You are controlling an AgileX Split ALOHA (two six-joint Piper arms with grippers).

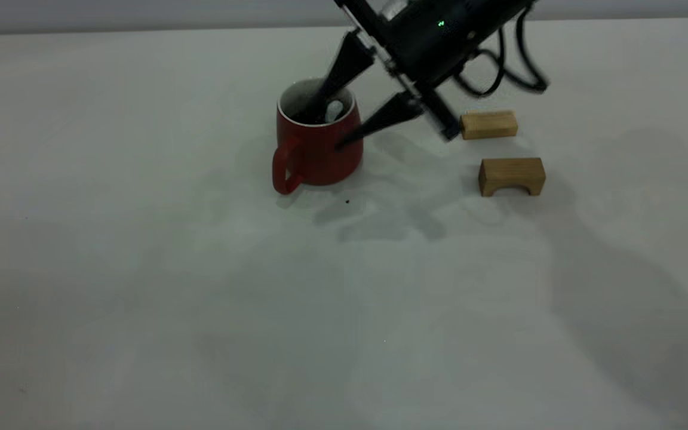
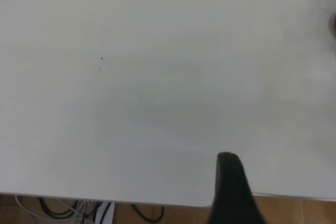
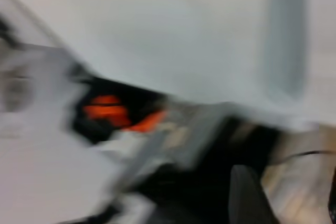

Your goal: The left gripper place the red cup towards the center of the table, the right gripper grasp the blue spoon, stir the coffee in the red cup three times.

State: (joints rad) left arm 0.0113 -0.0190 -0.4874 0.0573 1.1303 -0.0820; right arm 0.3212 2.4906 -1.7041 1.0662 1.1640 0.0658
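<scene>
The red cup stands upright on the table, a little back of its middle, with its handle toward the front left. The blue spoon leans inside it, its pale end showing above the white rim. My right gripper comes down from the upper right and is open. One finger is above the cup's mouth; the other hovers clear of the cup, in front of its right wall in the view. The coffee shows dark inside the cup. In the left wrist view a single finger of my left gripper hangs over bare table near the edge, holding nothing.
Two tan wooden blocks lie right of the cup: a plain block and an arch-shaped block. A tiny dark speck sits just in front of the cup. Floor and cables show past the table edge.
</scene>
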